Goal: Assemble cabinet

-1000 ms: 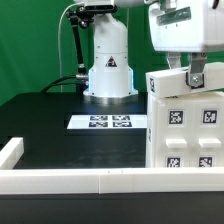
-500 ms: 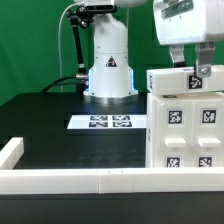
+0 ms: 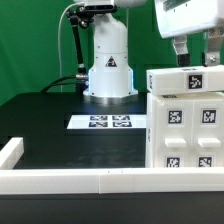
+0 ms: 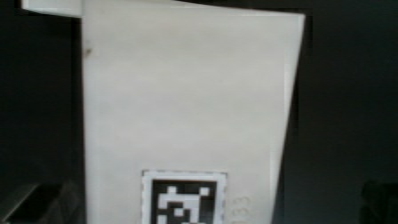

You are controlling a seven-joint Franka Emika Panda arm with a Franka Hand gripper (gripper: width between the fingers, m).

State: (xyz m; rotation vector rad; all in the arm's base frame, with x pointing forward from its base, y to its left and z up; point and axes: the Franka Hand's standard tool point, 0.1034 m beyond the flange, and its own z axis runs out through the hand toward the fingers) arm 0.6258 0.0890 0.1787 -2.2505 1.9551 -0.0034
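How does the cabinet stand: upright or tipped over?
Upright: the cabinet has a level top and its front tags sit square in the exterior view; a white rail hides its base.

The cabinet (image 3: 186,128) stands at the exterior view's right, beside the marker board (image 3: 108,122).

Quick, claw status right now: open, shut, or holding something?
Claw: open, holding nothing, fingers apart above the top of the cabinet.
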